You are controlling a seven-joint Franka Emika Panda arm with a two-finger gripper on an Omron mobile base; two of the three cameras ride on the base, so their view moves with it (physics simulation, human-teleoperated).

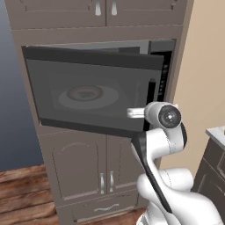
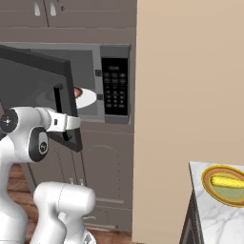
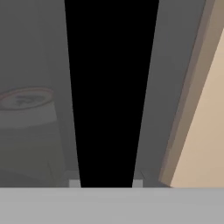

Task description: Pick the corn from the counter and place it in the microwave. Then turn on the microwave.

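Brown cabinet doors (image 1: 79, 169) sitting below the beige wall (image 2: 190, 81)'s left neighbor recess; wood floor (image 1: 22, 193) lying left of them.

Arm (image 1: 165, 145): glossy white rounded shells, bulbous segments. Dark grey round joint cap w/ concentric rings at 12 o'clock of the elbow shell; black band running along the link toward 6. No cables or screws seen.
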